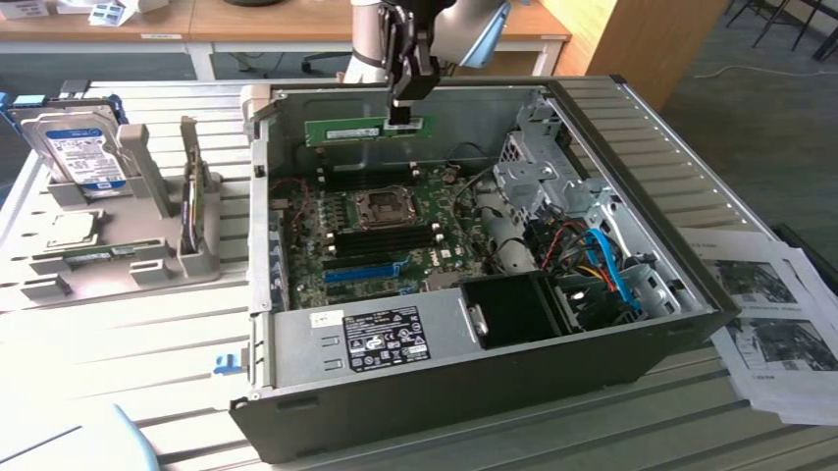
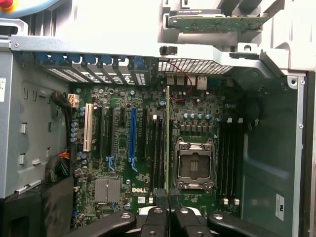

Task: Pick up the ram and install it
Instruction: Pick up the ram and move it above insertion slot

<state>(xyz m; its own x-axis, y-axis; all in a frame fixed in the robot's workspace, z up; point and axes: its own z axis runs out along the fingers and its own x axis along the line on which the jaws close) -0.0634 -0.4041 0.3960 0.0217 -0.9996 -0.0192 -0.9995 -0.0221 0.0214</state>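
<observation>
The arm's black gripper (image 1: 406, 124) pinches the ram (image 1: 351, 130), a long, thin green circuit-board stick, near its end on the exterior view's right, with the fingers pressed against its two flat faces. The ram hangs level over the far part of the open dark metal computer case (image 1: 524, 378), above the green motherboard (image 1: 392, 235) (from the wrist it shows edge-on, just beside the square metal processor socket (image 2: 194, 165)). A silver hard drive with a blue-white label (image 1: 81, 147) stands in a grey holder (image 1: 144, 265) on the exterior view's left.

floor: grey carpet (image 1: 733, 108) | furniture: wooden desks (image 1: 262, 25), slatted table (image 1: 131, 343)
</observation>
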